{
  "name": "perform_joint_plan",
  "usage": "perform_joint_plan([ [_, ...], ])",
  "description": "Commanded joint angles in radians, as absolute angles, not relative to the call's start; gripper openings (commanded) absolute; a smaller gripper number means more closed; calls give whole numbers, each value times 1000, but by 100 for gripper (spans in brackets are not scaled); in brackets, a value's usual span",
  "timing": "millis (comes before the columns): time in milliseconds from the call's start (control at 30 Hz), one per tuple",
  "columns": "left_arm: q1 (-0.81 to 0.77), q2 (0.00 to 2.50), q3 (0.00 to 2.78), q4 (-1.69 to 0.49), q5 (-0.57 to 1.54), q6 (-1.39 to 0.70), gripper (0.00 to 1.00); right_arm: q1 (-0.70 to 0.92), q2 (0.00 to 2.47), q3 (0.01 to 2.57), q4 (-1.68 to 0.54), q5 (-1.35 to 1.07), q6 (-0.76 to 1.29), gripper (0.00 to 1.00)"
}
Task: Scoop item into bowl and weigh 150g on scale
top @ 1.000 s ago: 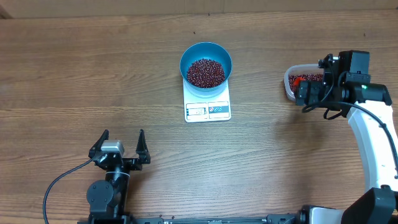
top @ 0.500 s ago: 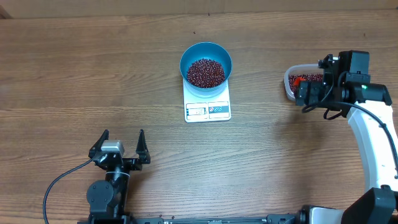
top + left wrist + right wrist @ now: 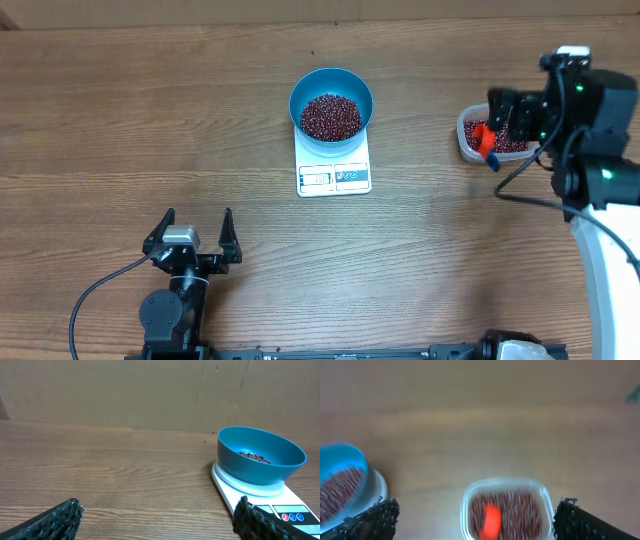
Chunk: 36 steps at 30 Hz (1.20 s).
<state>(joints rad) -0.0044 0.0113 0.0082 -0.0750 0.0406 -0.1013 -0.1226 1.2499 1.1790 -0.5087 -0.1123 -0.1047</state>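
Right arm has pulled back and up from the tub (image 3: 462,140) since a second ago. The scoop (image 3: 483,138) it was covering now lies exposed in the tub, on the beans left there. Nothing else has shifted.

Right gripper (image 3: 475,516): jaws wide apart, holding nothing, hanging above the tub near the table's (image 3: 120,110) right edge. Wrist view is blurred, but the gap between the fingers is plain.
Left gripper (image 3: 196,232): also spread open and empty, parked by the front edge, left of centre.

Bowl (image 3: 331,78) sits on the scale (image 3: 335,172), mid-table toward the far edge. A heap of beans (image 3: 331,117) covers its floor, well below the rim. The scale's display faces the front edge; I can't read the digits in any view.

Step, my read: the scoop has been set down, so this is either a check of the weight or the end of dosing.

Next move depends on the reading, which I can't see. If short, the right arm has to re-grasp the scoop by its handle and add a partial load, tipping slowly so the weight doesn't overshoot. Handle orientation isn't clear from here.
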Motion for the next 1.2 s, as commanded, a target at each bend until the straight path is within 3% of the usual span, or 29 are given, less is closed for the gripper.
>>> perform_joint_plan([
  [0,1,4,5,-77,34,-89,99,-118,1179,1117,-414,-182,-97,100],
  [733,1,4,5,-78,34,-89,100,-118,587,144,349,-170,135,100],
  [933,1,4,5,-78,34,-89,100,-118,446,13,361,-147,182,100],
  [1167,1,4,5,-77,34,-89,99,-92,308,8,196,-98,187,100],
])
